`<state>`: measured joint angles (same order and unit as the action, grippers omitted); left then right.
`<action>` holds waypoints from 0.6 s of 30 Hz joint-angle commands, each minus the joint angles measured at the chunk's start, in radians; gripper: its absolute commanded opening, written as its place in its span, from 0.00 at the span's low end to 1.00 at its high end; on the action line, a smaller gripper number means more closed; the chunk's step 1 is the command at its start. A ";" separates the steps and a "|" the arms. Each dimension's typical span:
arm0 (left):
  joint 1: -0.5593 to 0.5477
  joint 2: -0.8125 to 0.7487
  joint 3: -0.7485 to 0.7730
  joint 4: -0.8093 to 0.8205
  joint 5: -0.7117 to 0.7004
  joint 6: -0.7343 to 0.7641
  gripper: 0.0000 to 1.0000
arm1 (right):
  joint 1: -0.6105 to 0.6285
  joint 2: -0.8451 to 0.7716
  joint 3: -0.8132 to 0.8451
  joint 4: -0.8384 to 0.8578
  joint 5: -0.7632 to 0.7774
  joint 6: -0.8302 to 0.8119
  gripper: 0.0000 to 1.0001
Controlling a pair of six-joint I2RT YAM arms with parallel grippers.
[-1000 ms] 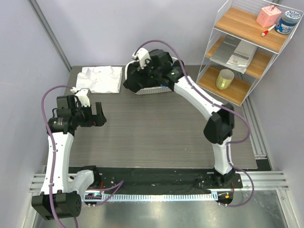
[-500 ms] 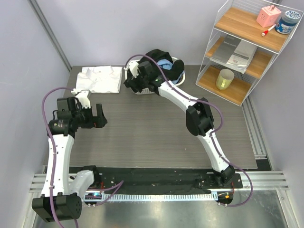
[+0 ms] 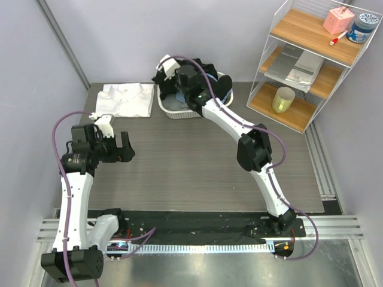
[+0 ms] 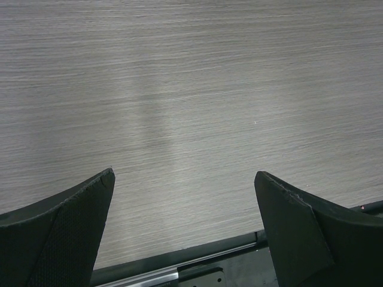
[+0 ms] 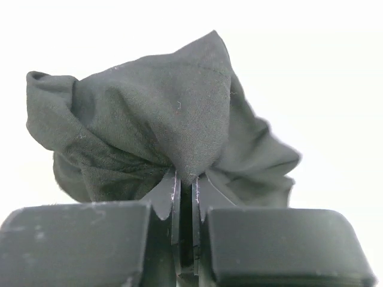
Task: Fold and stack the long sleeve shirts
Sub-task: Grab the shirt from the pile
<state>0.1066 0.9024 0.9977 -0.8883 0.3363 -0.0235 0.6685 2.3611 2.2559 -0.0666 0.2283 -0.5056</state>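
Observation:
A black long sleeve shirt (image 5: 149, 119) is bunched up, and my right gripper (image 5: 185, 182) is shut on a fold of it. From above, that gripper (image 3: 167, 78) hangs over the white slatted basket (image 3: 179, 112) at the back of the table, with the black shirt (image 3: 209, 75) spilling over the basket's far side. A bit of pale blue cloth (image 3: 175, 103) shows inside the basket. A white shirt (image 3: 127, 99) lies folded flat at the back left. My left gripper (image 3: 122, 146) (image 4: 185, 176) hovers open over bare table at the left, with nothing between its fingers.
A wire shelf unit (image 3: 311, 66) stands off the table's right back corner, holding a yellow cup (image 3: 282, 100), a pink box and a blue jar. A black rail (image 3: 197, 224) runs along the near edge.
The right gripper has closed on the black shirt and risen a little above the basket, drawing cloth up. The left arm has not moved.

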 commanded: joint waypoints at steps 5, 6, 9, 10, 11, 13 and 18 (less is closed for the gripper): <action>-0.001 -0.046 -0.028 0.048 0.001 -0.018 1.00 | -0.061 -0.166 0.140 0.499 0.046 -0.022 0.01; -0.001 -0.049 -0.030 0.049 -0.002 -0.021 1.00 | -0.066 -0.161 0.149 0.523 0.040 -0.021 0.01; -0.001 -0.051 -0.036 0.054 -0.006 -0.023 1.00 | -0.076 -0.146 0.203 0.597 0.016 -0.025 0.01; -0.001 -0.051 -0.037 0.054 -0.006 -0.023 1.00 | -0.078 -0.135 0.224 0.623 0.013 -0.033 0.01; -0.002 -0.056 -0.039 0.055 -0.006 -0.024 1.00 | -0.079 -0.128 0.264 0.636 0.008 -0.051 0.01; -0.001 -0.059 -0.041 0.055 -0.010 -0.024 1.00 | -0.083 -0.105 0.303 0.677 -0.007 -0.066 0.01; -0.002 -0.072 -0.050 0.066 -0.028 -0.030 1.00 | -0.083 -0.120 0.355 0.783 -0.069 -0.122 0.01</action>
<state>0.1066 0.8536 0.9585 -0.8688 0.3279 -0.0376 0.5770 2.2822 2.5397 0.4946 0.2287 -0.5774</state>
